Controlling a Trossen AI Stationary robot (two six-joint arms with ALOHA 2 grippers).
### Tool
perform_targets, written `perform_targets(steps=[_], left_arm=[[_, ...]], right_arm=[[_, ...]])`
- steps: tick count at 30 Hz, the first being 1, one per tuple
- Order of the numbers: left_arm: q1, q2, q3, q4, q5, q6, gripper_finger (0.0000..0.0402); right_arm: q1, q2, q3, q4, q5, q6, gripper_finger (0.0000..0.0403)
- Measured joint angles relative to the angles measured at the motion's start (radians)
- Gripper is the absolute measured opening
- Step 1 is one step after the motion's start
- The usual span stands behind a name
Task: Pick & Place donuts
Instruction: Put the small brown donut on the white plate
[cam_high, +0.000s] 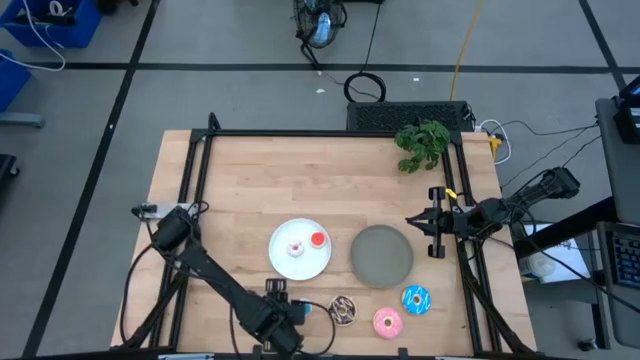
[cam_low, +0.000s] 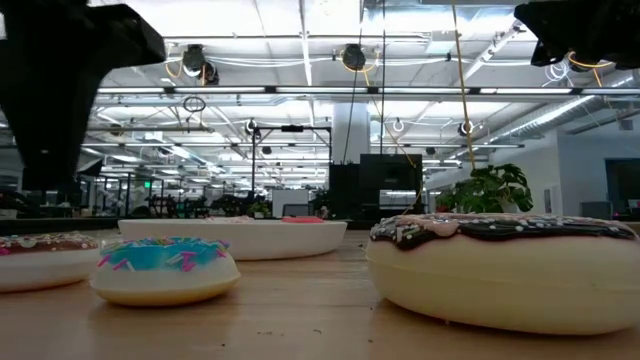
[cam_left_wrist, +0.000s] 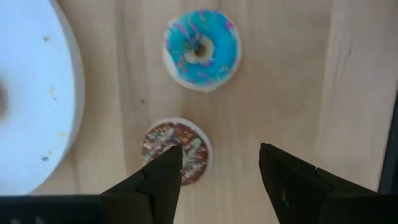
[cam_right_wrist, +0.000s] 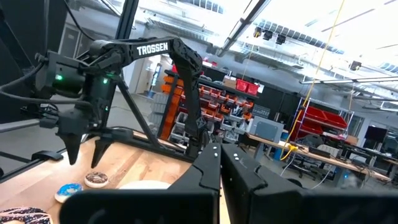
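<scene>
My left gripper (cam_left_wrist: 219, 149) (cam_high: 290, 312) hangs open above the table's near edge, fingers pointing down. Below it lie the tiny brown donut (cam_left_wrist: 177, 149), half behind one fingertip, and the tiny blue donut (cam_left_wrist: 201, 50) farther ahead. The right wrist view shows both flat on the wood under the raised fingertips (cam_right_wrist: 87, 155). The arm hides them in the high view. The white plate (cam_high: 300, 262) carries the tiny red donut (cam_high: 318, 240) and the pale pink one (cam_high: 296, 248). The chocolate-drizzled donut (cam_high: 344, 310), pink donut (cam_high: 388, 322) and blue sprinkled donut (cam_high: 416, 299) lie on the table. My right gripper (cam_high: 412, 221) waits shut at the right edge.
The grey plate (cam_high: 381, 254) sits right of the white plate with nothing on it. A green plant (cam_high: 422, 145) stands at the far right corner. A dark frame rail runs round the tabletop. Bare wood lies across the far half.
</scene>
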Motion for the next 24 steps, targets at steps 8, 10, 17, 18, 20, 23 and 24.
perform_targets(steps=[8, 10, 17, 18, 20, 23, 24], left_arm=[[0.0, 0.037, -0.002, -0.018, 0.031, -0.011, 0.0189], [0.001, 0.048, -0.002, -0.025, 0.032, -0.018, 0.0192], [0.003, 0.071, -0.002, -0.049, 0.022, -0.036, 0.0212], [0.003, 0.074, -0.002, -0.045, 0.024, -0.037, 0.0213], [0.005, 0.079, -0.002, -0.042, 0.024, -0.037, 0.0213], [0.008, 0.082, -0.002, -0.036, 0.025, -0.037, 0.0208], [0.011, 0.085, -0.002, -0.036, 0.024, -0.039, 0.0205]], right_arm=[[0.0, 0.002, 0.0, -0.006, 0.0, 0.0, 0.0], [0.0, 0.002, 0.0, -0.005, 0.001, 0.0, 0.0], [0.0, 0.002, 0.0, -0.005, 0.002, 0.0, 0.0], [0.0, 0.002, 0.0, -0.005, 0.002, 0.0, 0.0], [0.0, 0.002, 0.0, -0.005, 0.002, 0.0, 0.0], [0.0, 0.003, 0.0, -0.005, 0.002, 0.0, 0.0], [0.0, 0.003, 0.0, -0.005, 0.002, 0.0, 0.0]])
